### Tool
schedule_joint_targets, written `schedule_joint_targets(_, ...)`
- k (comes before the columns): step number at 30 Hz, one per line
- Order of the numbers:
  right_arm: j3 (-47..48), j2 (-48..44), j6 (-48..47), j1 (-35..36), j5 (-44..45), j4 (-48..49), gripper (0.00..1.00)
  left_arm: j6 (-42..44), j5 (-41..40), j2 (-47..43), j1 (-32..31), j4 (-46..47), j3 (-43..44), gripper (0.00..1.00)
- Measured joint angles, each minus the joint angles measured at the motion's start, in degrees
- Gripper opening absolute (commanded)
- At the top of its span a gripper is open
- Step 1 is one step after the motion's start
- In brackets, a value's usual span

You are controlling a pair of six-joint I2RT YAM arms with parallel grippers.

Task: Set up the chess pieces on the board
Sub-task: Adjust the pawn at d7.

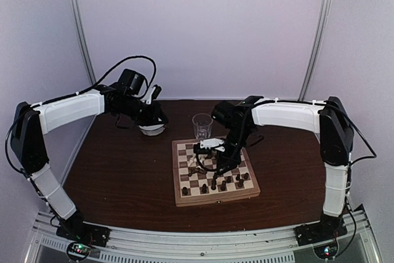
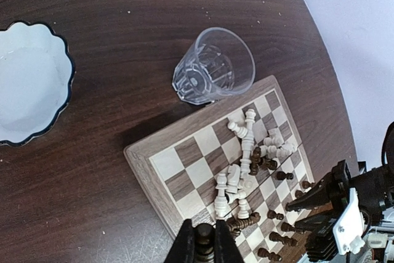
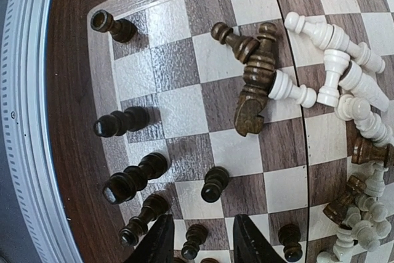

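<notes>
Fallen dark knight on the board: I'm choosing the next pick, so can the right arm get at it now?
Probably yes. The right gripper hovers above the board, jaws open, nothing over the knight; but a white pawn and another dark piece lie against it, crowding the grip.

— What do the arms look like?
— The left arm [image 1: 68, 108] and right arm [image 1: 286, 115] have white shells on the long links and black at every joint.
— Any cables?
— Thin black cables [image 1: 132, 60] loop over the left wrist. Another hangs at 3 o'clock by the right elbow.
— And lower down?
— There are black bases [image 1: 83, 232] at 7 and 5 o'clock, each beside a small green light [image 1: 77, 249]. The jaws are black, tapered blades.
</notes>
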Motion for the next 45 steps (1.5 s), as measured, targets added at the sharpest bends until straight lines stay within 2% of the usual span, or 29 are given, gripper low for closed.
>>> schedule_joint_targets(30, 4.9, 5.1, 1.7, 1.8, 2.3, -2.1, 0.32, 0.0, 1.7, 0.0, 0.0, 0.0, 0.0, 0.00)
schedule_joint_targets(40, 4.9, 6.1, 2.1, 1.8, 2.4, -2.1, 0.26, 0.0, 2.3, 0.0, 0.0, 0.0, 0.0, 0.00)
schedule_joint_targets(45, 4.9, 6.6, 2.2, 1.9, 2.4, -2.2, 0.15, 0.0, 2.4, 0.0, 0.0, 0.0, 0.0, 0.00)
